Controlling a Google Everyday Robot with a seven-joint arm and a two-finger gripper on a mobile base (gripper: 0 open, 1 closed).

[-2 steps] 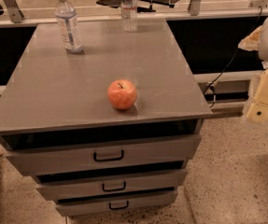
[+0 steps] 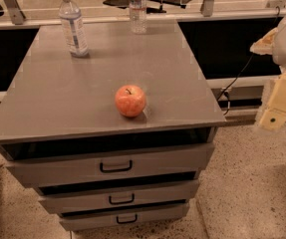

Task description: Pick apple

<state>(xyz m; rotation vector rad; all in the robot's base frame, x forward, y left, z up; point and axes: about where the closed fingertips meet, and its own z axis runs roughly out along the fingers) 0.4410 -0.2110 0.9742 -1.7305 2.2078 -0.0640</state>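
Apple [image 2: 130,100] near cabinet [image 2: 58,98] front; capped bottle [image 2: 73,26], rear bottle [image 2: 138,9] well behind; gripper [image 2: 275,108] off right, state unclear.

Grey cabinet top [image 2: 48,108], apple [image 2: 130,100] near front, bottle [image 2: 73,26] back left, second bottle [image 2: 138,9] rear edge — hand [image 2: 278,106] off right

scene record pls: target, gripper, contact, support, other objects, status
target: apple, stem up, on the cabinet top near its front edge, about mid-width
gripper: gripper, at the right edge of the view, beyond the cabinet's right side, above the floor
contact: none; gripper apart from apple
support: grey cabinet top, three drawers below with dark handles
other: left bottle at back left, white cap; rear bottle at back edge, near centre
status: apple not yet picked
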